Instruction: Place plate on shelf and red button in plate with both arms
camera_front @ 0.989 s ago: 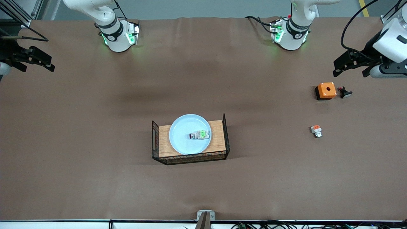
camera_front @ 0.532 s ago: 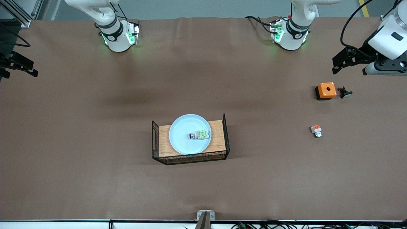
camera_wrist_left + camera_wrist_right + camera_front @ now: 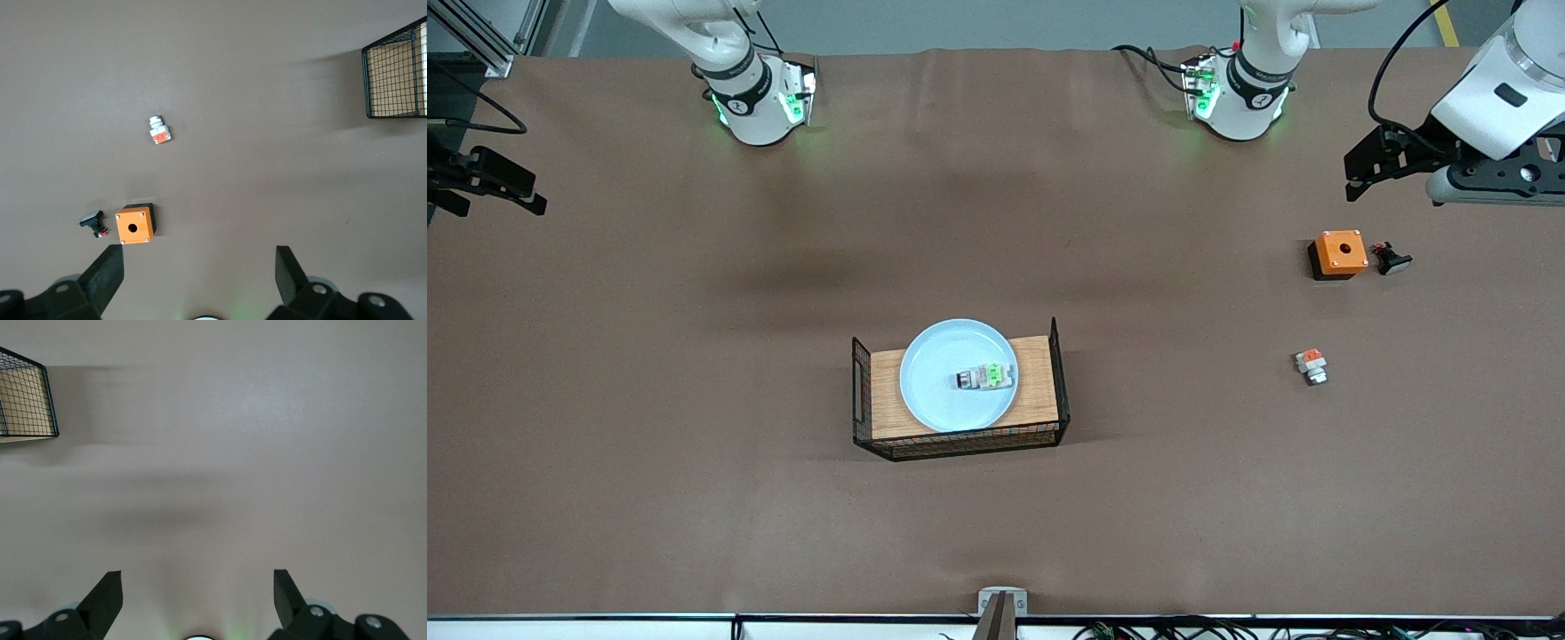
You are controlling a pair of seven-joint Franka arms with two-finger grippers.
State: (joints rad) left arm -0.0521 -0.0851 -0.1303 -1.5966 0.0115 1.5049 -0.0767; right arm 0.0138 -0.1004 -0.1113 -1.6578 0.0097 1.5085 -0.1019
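Note:
The pale blue plate (image 3: 938, 373) lies on the wooden floor of a wire-walled tray (image 3: 1060, 373) in the middle of the table. The red button (image 3: 987, 377), silver-white with a green patch, lies on its side in the plate. My left gripper (image 3: 1353, 178) (image 3: 199, 257) hangs open and empty over bare table at the left arm's end, beside the orange box. My right gripper (image 3: 534, 197) (image 3: 198, 580) hangs open and empty over the right arm's end. Each wrist view shows only a corner of the tray (image 3: 397, 80) (image 3: 23, 400).
An orange box with a hole in its top (image 3: 1340, 252) (image 3: 135, 225) and a black button (image 3: 1392, 260) (image 3: 93, 222) sit side by side at the left arm's end. A small part with an orange-red top (image 3: 1311, 364) (image 3: 159, 130) lies nearer the front camera.
The right gripper has drawn off toward its end of the table. The left gripper has shifted a little toward the bases. Plate, button and the other parts have stayed put.

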